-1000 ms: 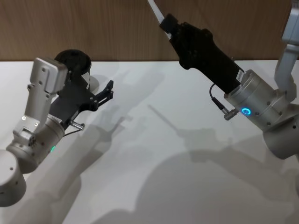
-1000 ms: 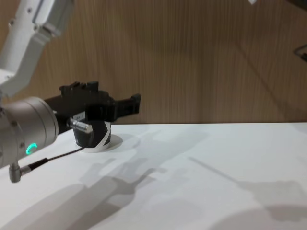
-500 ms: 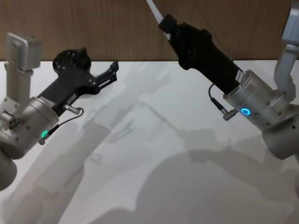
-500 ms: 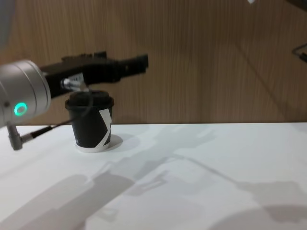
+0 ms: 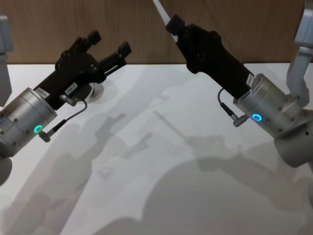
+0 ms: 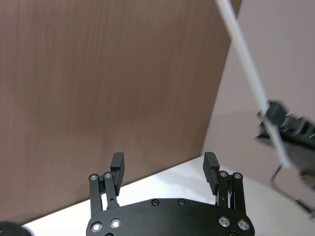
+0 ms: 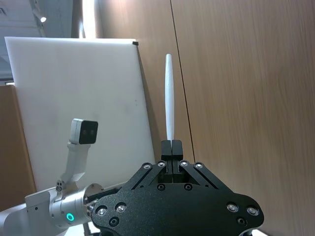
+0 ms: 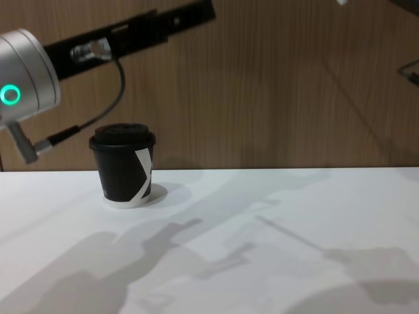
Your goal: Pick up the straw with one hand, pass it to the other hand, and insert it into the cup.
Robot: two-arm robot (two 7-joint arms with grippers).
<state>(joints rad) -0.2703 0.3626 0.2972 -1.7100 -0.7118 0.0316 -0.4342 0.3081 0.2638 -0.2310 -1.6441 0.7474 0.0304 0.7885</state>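
Note:
The thin white straw (image 7: 168, 98) stands clamped in my right gripper (image 7: 171, 147), which is shut on its lower end and held high at the back of the table (image 5: 173, 24). My left gripper (image 5: 108, 42), on the silver arm with the green ring light, is raised and open with nothing between its fingers. From its wrist I see the straw (image 6: 246, 73) slanting ahead of the left gripper (image 6: 164, 164), well apart from it. The black cup (image 8: 122, 163), lidded and with a white mark, stands upright on the table at the left, below the left arm.
The white table (image 8: 275, 261) stretches to a wooden wall (image 8: 275, 98) at the back. A thin black cable (image 8: 78, 131) hangs from the left arm above the cup. The right arm's silver body (image 5: 266, 110) shows a blue ring light.
My left gripper has risen from beside the cup to well above it and swung toward the straw, staying open. The right gripper has held still with the straw.

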